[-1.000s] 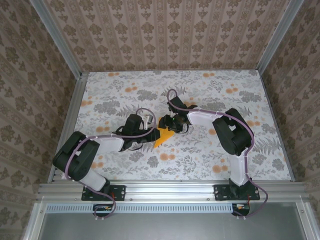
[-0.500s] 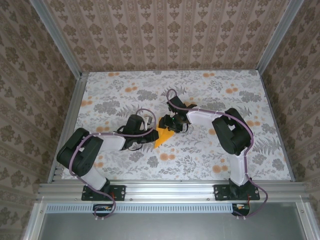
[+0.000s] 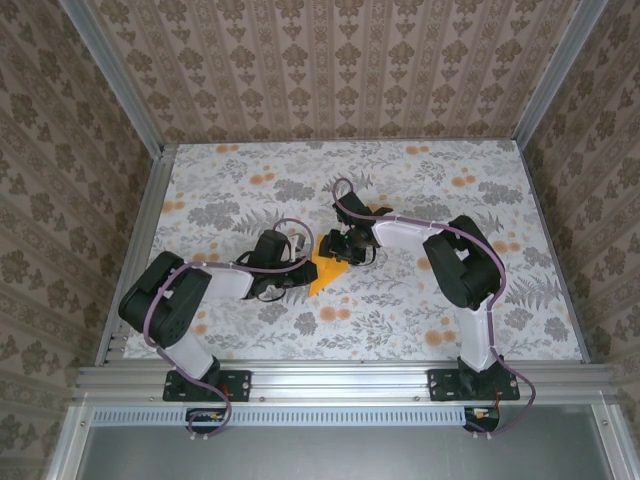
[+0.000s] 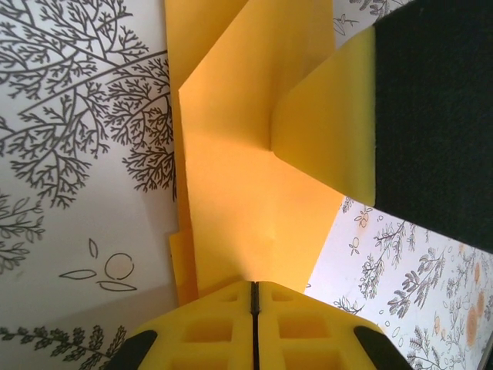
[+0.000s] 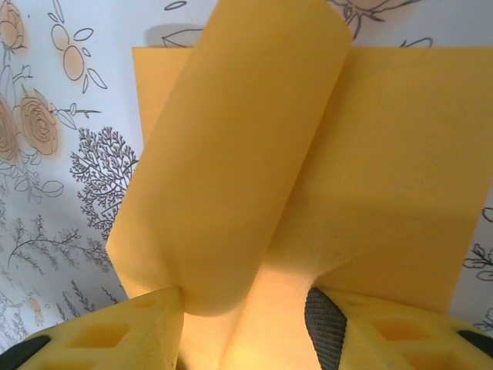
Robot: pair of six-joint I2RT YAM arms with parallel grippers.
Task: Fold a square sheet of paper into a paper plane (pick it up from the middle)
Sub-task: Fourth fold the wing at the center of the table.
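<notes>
- The square sheet of paper (image 3: 322, 272), already partly folded, lies on the floral counter (image 3: 420, 180) just to the right of the left claw (image 3: 300, 274). One edge of the sheet goes under the tips of this claw.
- The left claw is closed. In its wrist view the two yellow fingers (image 4: 208, 327) meet with no gap and rest on top of that edge.
- The right claw (image 3: 345, 250) is on the far side of the sheet from the left claw. Its jaws stand apart around a flap that curls upward. The flap leans on one finger and does not reach the other, so I judge that it is not gripped.
- The paper looks thin, light and limp. It curls instead of lying flat, and it probably slides easily on the counter. I think it is best taken at an edge or a crease, while the left claw pins it.
- From above, the arms cover much of the sheet, so the number of folds is hard to tell.
</notes>
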